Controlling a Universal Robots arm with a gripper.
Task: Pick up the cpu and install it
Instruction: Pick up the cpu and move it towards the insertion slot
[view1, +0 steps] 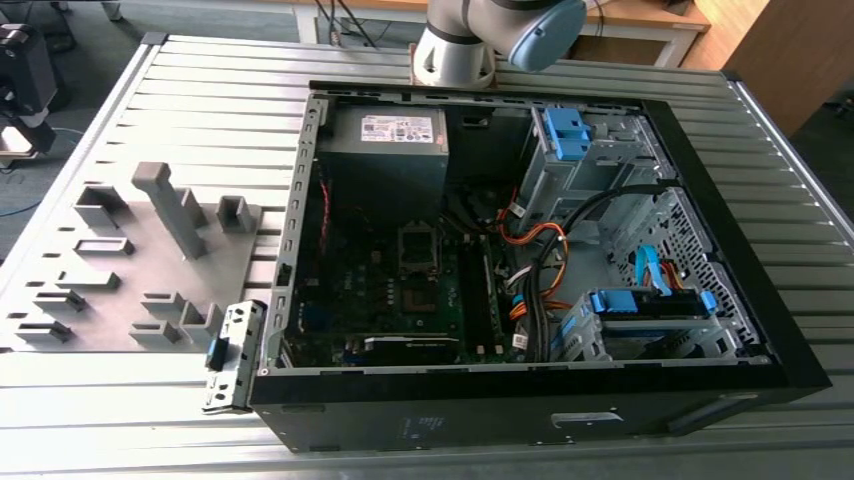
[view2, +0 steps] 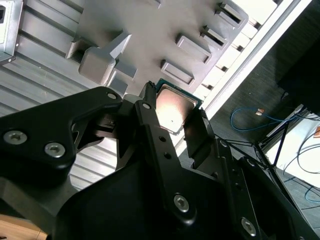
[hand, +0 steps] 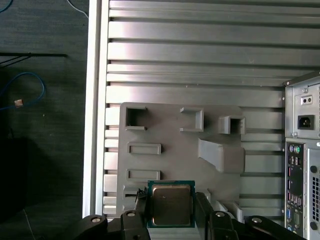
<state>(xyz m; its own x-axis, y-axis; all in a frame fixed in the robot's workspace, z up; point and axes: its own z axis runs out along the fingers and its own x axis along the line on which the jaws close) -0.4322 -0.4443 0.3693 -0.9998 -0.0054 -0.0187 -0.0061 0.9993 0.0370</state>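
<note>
Exterior view, left of frame: grey fixture plate (view1: 147, 260). Centre: open computer case (view1: 507, 400) with black socket frame (view1: 416, 245). First wrist view: gripper (hand: 171, 212) clenched on two opposite edges of the cpu (hand: 171, 202), above the plate, with the socket well apart.

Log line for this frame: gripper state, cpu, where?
gripper: shut on cpu | cpu: held between fingers, metal face toward wrist cameras | location: over grey fixture plate

One cpu (hand: 171, 204), two black fingers (hand: 202, 207), one grey fixture plate (hand: 175, 161), one open computer case (view1: 534, 412), one robot arm (view1: 467, 40)
</note>
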